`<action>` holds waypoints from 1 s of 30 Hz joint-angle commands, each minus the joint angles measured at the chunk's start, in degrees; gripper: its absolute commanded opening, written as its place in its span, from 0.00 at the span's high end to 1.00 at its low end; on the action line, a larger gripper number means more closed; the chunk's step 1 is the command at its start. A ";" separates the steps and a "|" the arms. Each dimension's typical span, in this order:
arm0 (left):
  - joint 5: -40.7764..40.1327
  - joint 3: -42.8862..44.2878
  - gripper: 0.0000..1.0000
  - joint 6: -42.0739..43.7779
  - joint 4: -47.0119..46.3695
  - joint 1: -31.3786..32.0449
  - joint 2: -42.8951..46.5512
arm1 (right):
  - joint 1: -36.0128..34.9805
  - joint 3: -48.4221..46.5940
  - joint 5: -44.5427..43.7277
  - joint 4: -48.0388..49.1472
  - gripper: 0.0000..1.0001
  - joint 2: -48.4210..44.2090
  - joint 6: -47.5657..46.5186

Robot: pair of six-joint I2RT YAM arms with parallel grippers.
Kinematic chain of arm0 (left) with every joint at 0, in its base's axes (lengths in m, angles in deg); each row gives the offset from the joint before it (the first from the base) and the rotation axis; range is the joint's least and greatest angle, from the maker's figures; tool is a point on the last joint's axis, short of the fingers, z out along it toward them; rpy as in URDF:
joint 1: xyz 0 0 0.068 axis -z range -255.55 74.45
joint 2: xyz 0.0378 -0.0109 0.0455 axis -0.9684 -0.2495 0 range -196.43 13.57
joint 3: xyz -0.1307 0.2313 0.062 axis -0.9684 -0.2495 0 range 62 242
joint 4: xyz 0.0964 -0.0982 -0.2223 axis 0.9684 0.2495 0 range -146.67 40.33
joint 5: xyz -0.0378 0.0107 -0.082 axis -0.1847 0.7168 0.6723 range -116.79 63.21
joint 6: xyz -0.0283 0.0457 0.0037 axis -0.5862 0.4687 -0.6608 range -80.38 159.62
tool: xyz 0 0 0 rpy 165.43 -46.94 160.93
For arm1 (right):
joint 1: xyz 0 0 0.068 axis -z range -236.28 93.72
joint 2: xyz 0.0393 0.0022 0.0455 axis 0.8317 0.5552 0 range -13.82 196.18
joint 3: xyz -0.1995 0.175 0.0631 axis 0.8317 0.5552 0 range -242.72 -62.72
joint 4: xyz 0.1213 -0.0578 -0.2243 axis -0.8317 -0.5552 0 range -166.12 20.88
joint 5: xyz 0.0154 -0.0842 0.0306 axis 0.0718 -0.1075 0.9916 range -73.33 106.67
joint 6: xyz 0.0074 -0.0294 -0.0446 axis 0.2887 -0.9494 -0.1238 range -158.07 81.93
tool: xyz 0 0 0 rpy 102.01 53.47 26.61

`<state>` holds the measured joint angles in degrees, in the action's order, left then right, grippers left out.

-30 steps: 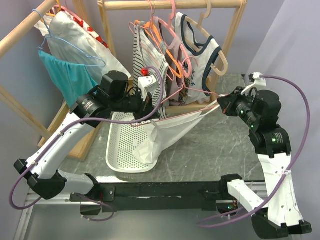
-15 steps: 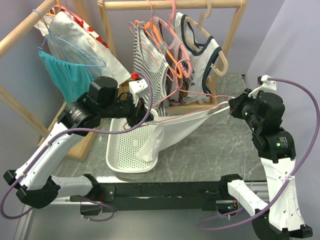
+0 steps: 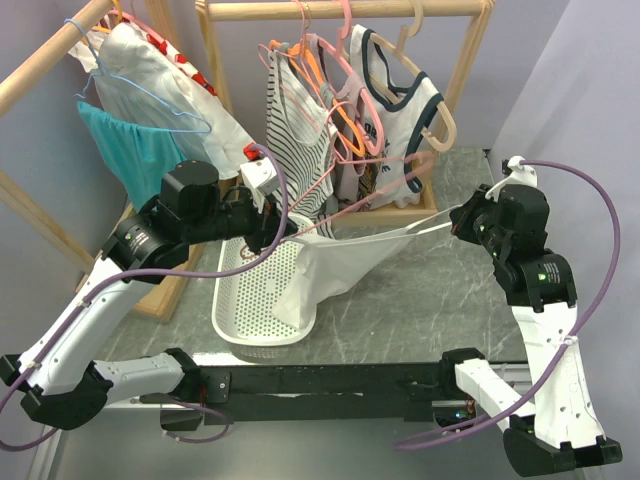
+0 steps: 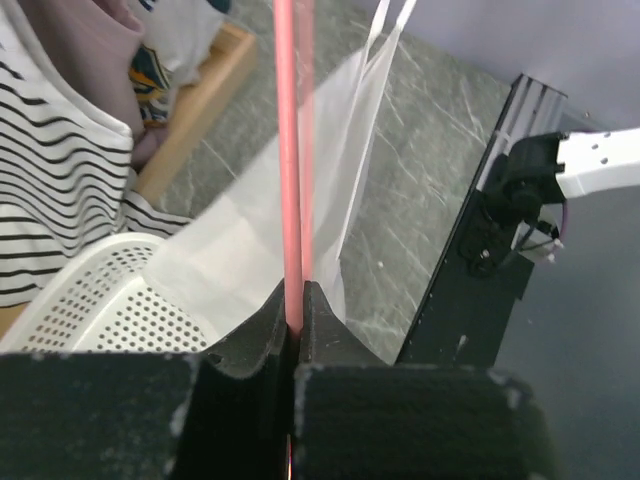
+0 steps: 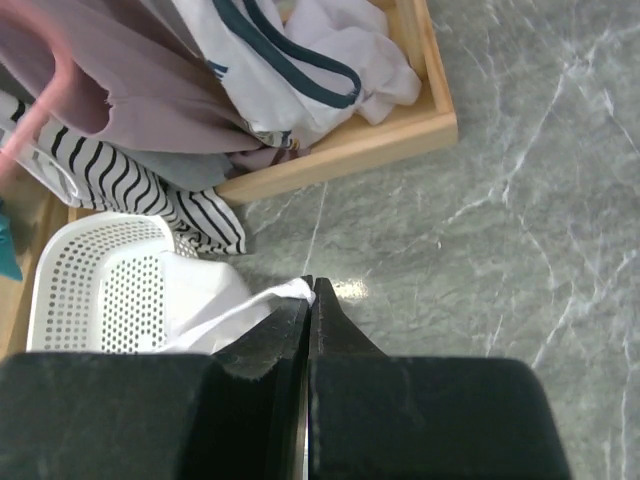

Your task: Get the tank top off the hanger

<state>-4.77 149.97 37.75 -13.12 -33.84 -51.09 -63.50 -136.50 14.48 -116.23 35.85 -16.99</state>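
The white tank top (image 3: 345,262) is stretched between my two arms, and its lower part droops into the white basket (image 3: 240,300). My left gripper (image 3: 283,232) is shut on the thin pink hanger (image 3: 370,195), which slants up to the right above the cloth. In the left wrist view the hanger (image 4: 289,150) runs straight out from the gripper (image 4: 295,298), with the tank top (image 4: 250,235) behind it. My right gripper (image 3: 458,218) is shut on a strap of the tank top. In the right wrist view the strap (image 5: 270,298) leaves the gripper (image 5: 310,288) to the left.
A wooden rack (image 3: 340,10) at the back holds several garments on hangers, among them a striped top (image 3: 295,120) and a navy-trimmed one (image 3: 405,100). Its wooden base (image 5: 350,150) lies on the grey table. A second rack (image 3: 40,65) with a teal garment (image 3: 130,150) stands at the left.
My left arm has drawn back to the left with the hanger, and the hanger's far end has risen above the tank top. The right gripper has shifted slightly and keeps hold of the strap.
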 commanded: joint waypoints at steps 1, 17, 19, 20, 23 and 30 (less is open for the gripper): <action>0.73 1.07 0.99 -0.33 -3.31 -0.32 0.68 | 0.28 0.39 -2.02 2.20 1.00 -0.19 2.47; 7.69 -1.65 0.99 -2.44 -8.66 -0.32 -3.36 | 0.19 0.05 10.56 2.91 0.43 -4.22 -0.87; 8.21 -1.65 0.99 -2.18 -8.75 -0.32 -3.98 | 0.28 -0.92 11.33 3.25 0.38 -6.50 0.54; 8.74 -1.92 0.99 -2.00 -8.83 -0.32 -4.50 | 0.28 -1.36 12.82 4.65 0.37 -7.12 1.15; 9.44 -2.53 0.99 -1.65 -8.75 -0.23 -5.56 | 0.28 0.55 20.81 10.86 0.37 -9.06 5.45; 10.58 -3.23 0.99 -1.82 -9.53 0.21 -7.14 | -1.29 9.53 32.96 30.49 0.42 -9.42 19.43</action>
<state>3.39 147.32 35.78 -19.20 -34.19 -58.56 -63.57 -130.84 39.83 -98.48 24.11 -5.68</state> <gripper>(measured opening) 0.056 0.588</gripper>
